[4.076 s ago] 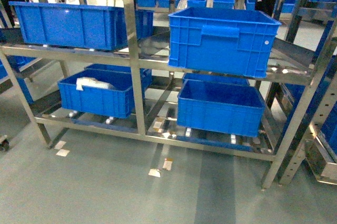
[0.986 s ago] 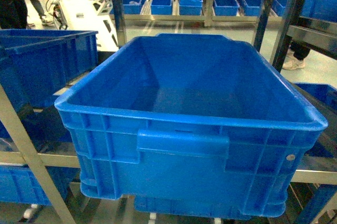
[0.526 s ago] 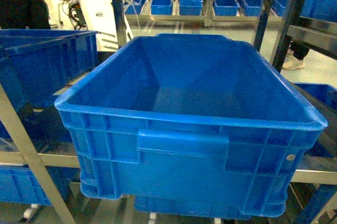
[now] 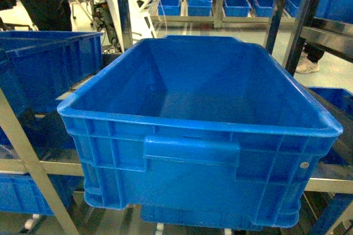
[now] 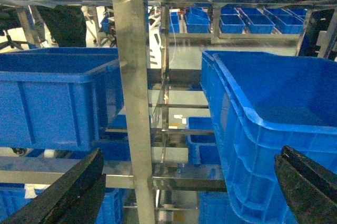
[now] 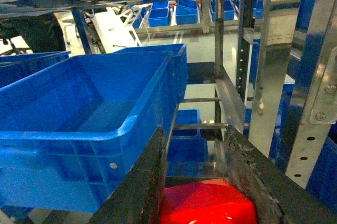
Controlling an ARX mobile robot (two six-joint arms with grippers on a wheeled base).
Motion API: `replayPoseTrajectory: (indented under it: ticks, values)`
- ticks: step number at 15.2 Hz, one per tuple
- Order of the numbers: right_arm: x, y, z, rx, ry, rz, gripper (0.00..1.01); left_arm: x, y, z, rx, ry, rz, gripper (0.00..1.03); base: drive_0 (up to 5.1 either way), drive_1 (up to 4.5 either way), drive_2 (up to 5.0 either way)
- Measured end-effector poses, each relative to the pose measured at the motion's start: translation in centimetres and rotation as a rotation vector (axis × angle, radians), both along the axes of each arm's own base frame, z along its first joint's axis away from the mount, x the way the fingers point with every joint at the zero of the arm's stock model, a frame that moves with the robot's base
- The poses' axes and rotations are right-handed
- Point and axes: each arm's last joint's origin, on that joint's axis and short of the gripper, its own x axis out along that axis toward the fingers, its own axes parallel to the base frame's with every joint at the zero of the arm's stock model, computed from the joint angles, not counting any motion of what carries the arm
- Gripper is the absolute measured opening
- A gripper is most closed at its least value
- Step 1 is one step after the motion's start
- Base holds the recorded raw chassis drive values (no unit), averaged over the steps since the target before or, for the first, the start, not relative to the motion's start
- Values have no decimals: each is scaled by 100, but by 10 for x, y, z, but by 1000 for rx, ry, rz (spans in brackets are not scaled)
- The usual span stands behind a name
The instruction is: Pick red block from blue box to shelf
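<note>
Red block [image 6: 208, 203] in right end effector [image 6: 196, 182]

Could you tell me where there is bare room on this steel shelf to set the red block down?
The floor of the big dark blue ribbed crate, bounded by its four walls, lies bare. The gap between it and the neighbouring blue crate is mostly open, with a steel post at its front. The right gripper holds the glossy red block beside the crate's right wall.
</note>
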Motion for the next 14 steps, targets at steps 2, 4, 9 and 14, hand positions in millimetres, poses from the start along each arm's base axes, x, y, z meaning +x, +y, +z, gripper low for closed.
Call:
replayPoseTrajectory:
  ticks: [2, 4, 9, 14]
  values:
    - [0, 0, 0, 0, 0, 0, 28, 0, 0, 0, 0, 0, 0, 98, 0, 0, 0]
    - [0, 0, 0, 0, 2, 0, 28, 0, 0, 0, 0, 2, 0, 98, 0, 0, 0]
    - [0, 0, 1, 0, -5, 0, 28, 0, 0, 0, 0, -4, 1, 98, 0, 0, 0]
    - [0, 0, 0, 0, 0, 0, 28, 0, 0, 0, 0, -2, 0, 98, 0, 0, 0]
